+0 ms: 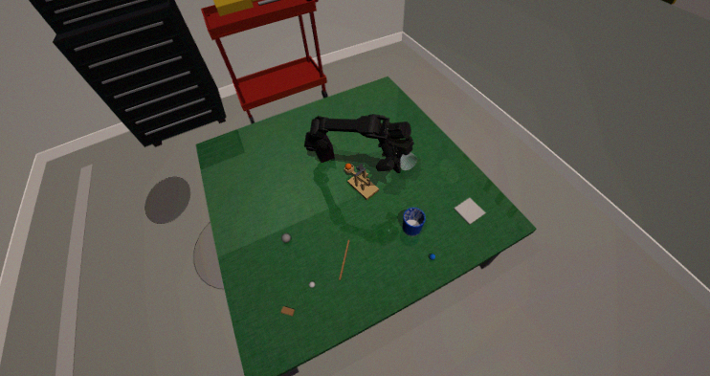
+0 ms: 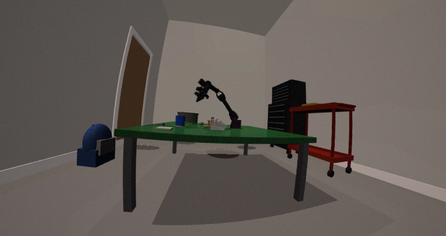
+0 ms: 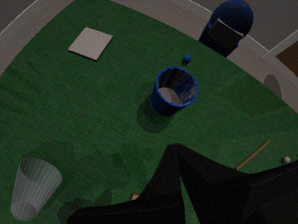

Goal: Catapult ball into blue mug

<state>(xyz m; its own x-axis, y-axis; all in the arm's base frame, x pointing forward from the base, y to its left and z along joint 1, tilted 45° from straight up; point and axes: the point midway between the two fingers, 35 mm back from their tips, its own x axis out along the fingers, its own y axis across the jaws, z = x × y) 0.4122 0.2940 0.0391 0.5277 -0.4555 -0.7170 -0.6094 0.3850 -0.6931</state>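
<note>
The orange ball [image 1: 348,165] rests in the cup at the arm end of the wooden catapult [image 1: 366,189]. Only a small edge of the catapult [image 3: 135,197] shows past the fingers in the wrist view. The blue mug [image 1: 412,228] [image 2: 180,120] [image 3: 159,104] stands upright on the green table, out beyond the catapult's base. My gripper [image 3: 173,149] is shut with nothing between its fingertips. It hangs high above the table, between the catapult and the clear cup in the top view.
A clear cup [image 1: 408,162] [image 3: 36,187] stands beside the catapult. A white square [image 1: 470,210] [image 3: 90,43] and a small blue ball [image 1: 432,256] [image 3: 187,58] lie near the mug. A thin stick [image 1: 343,260], grey ball [image 1: 286,237], white ball [image 1: 312,284] and wooden block [image 1: 287,310] lie farther off.
</note>
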